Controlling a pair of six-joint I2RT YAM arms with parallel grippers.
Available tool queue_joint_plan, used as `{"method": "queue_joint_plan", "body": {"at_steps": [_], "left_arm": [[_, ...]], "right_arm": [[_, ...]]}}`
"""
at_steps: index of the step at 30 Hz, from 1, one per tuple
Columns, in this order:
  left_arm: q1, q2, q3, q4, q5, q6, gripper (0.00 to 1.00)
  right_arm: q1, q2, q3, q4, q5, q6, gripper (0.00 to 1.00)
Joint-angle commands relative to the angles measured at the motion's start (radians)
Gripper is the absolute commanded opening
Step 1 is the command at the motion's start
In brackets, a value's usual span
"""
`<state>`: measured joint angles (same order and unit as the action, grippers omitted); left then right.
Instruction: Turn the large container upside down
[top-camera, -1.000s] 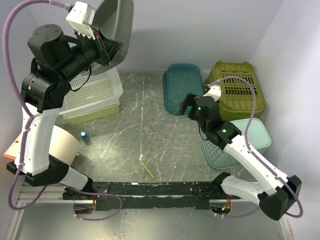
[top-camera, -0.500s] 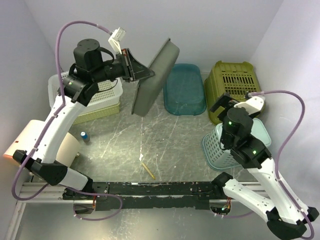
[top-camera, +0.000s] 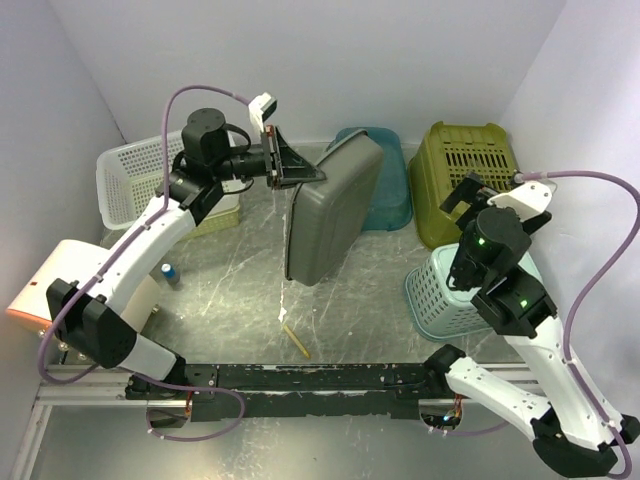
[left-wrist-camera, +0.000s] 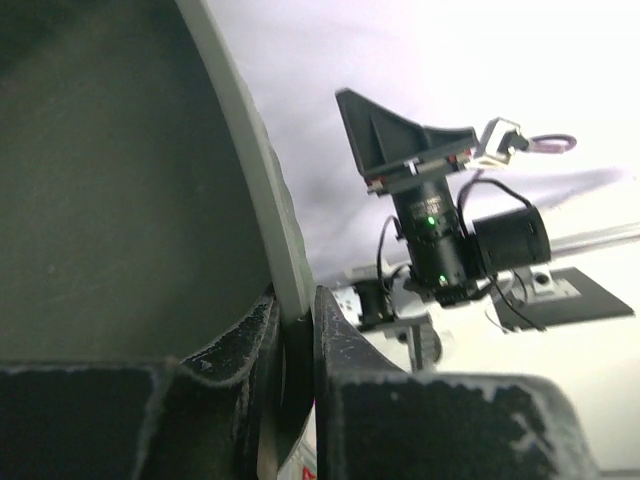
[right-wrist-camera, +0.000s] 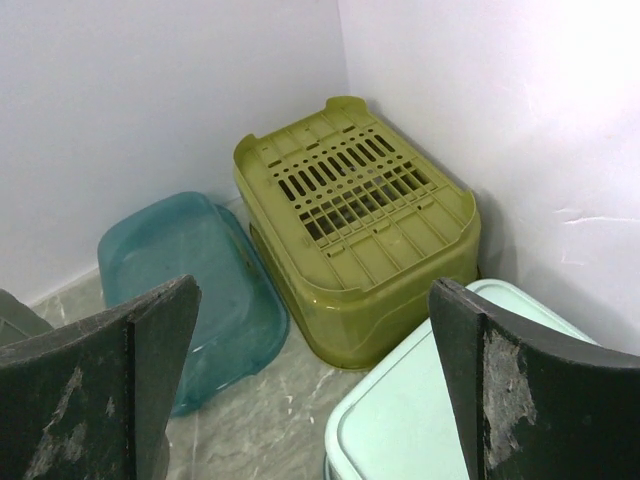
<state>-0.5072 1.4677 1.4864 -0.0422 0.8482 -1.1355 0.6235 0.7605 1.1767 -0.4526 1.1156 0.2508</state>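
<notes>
Scuffed table (top-camera: 230, 270): above it the large container (top-camera: 330, 215) is held on edge, rim pinched by the left gripper (left-wrist-camera: 295, 320) (slipping is risked mid-turn); the right gripper (right-wrist-camera: 312, 340) is spread wide, empty.

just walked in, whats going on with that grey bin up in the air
The left gripper has its jaws clamped on the rim of the large grey container and holds it off the table, tipped up on edge over the middle. It is not set down upside down yet. The right gripper is open and empty, hovering above the light-blue basket, close to the olive crate and the teal tub.
</notes>
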Motion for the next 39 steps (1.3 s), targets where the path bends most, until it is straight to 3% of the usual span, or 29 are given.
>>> {"method": "queue_joint_plan", "body": {"at_steps": [1,3,9,14,20,25,30,34,39], "left_arm": [[-0.012,0.013,-0.064,0.296,0.205,-0.202,0.07],[-0.013,0.019,-0.131,0.497,0.234,-0.337,0.07],[-0.037,0.076,-0.235,0.801,0.306,-0.596,0.07],[-0.065,0.117,-0.277,1.021,0.325,-0.77,0.07],[-0.082,0.173,-0.283,1.085,0.363,-0.87,0.07],[-0.136,0.187,-0.263,0.995,0.359,-0.772,0.07],[-0.144,0.216,-0.274,0.99,0.366,-0.771,0.07],[-0.146,0.273,-0.315,1.181,0.377,-0.936,0.07],[-0.145,0.398,-0.354,1.564,0.336,-1.206,0.07]], "right_arm": [[-0.001,0.025,0.007,0.062,0.018,-0.06,1.0],[-0.001,0.038,-0.006,0.071,-0.018,-0.055,1.0],[-0.001,0.131,0.046,-0.042,-0.006,-0.011,1.0],[-0.002,0.114,0.021,-0.003,-0.001,-0.025,1.0],[-0.002,0.085,-0.004,0.013,0.022,-0.019,1.0],[-0.002,0.099,0.005,-0.006,0.024,-0.012,1.0],[-0.002,0.114,0.055,-0.045,-0.01,-0.01,1.0],[-0.002,0.103,0.058,-0.054,-0.017,0.007,1.0],[-0.002,0.086,0.035,-0.083,-0.008,0.056,1.0]]}}
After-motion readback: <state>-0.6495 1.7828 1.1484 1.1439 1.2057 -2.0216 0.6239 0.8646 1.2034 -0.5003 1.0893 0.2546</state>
